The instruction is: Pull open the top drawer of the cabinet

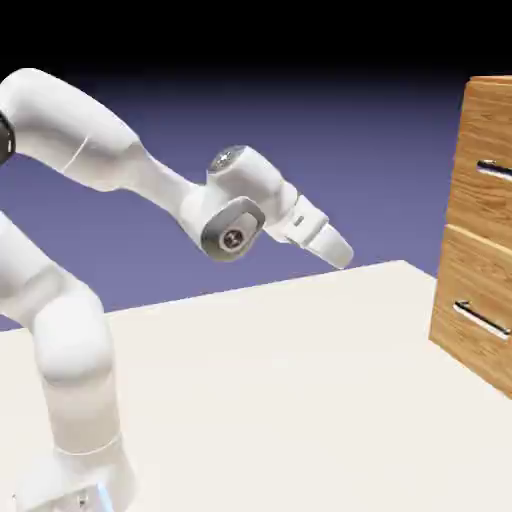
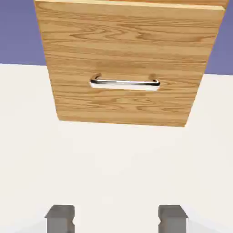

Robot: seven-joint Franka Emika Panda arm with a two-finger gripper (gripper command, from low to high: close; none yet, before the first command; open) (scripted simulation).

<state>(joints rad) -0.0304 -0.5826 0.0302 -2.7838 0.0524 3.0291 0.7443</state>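
Observation:
The cabinet (image 1: 470,235) of light-brown wood grain stands on the table at the exterior view's right edge, partly cut off. Its top drawer (image 1: 488,135) is flush and carries a thin silver bar handle (image 1: 496,170). My gripper (image 1: 342,257) hangs in the air well to the left of the cabinet, pointing toward it and slightly down. In the hand view the grey fingertips (image 2: 60,218) stand wide apart with only table between them, so the gripper (image 2: 116,220) is open. That view faces the lower drawer (image 2: 123,54) and its handle (image 2: 125,83). The picture's top edge cuts off the top drawer.
The lower drawer front (image 1: 470,300) with its own bar handle (image 1: 482,320) sits under the top one. The cream table (image 1: 280,380) stretches between my arm's base and the cabinet. The backdrop is blue-violet.

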